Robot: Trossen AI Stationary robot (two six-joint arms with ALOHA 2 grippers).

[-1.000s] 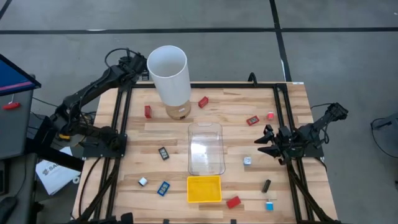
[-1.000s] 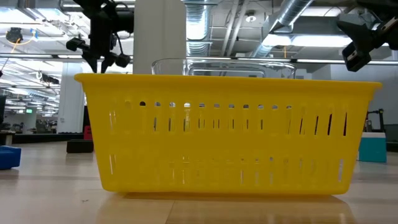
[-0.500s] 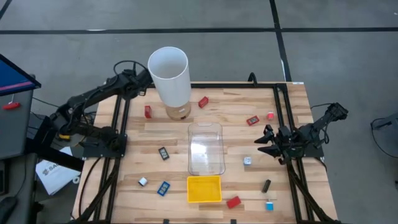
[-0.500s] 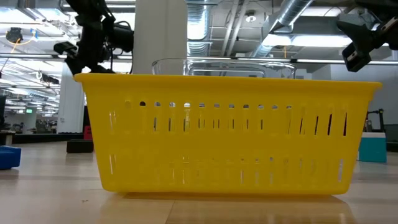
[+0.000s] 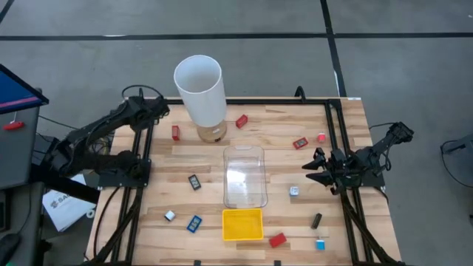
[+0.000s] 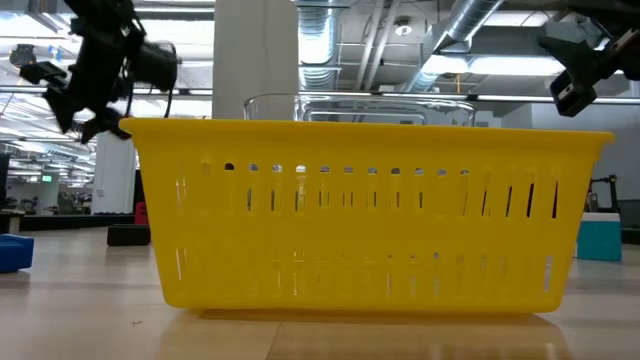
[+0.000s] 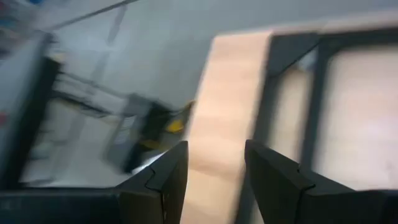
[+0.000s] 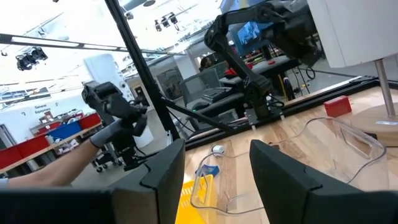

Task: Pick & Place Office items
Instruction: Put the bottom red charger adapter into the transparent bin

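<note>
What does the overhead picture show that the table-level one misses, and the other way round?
Only the overhead view shows the wooden table laid out whole, with small office items scattered around the trays, and where each arm stands: the left pincer at the table's far left edge, the right pincer by its right edge.

Only the table-level view shows the yellow tray's slotted wall and the room's ceiling pipes behind.

Both show the yellow tray, the clear bin, the tall white cylinder and both arms.
</note>
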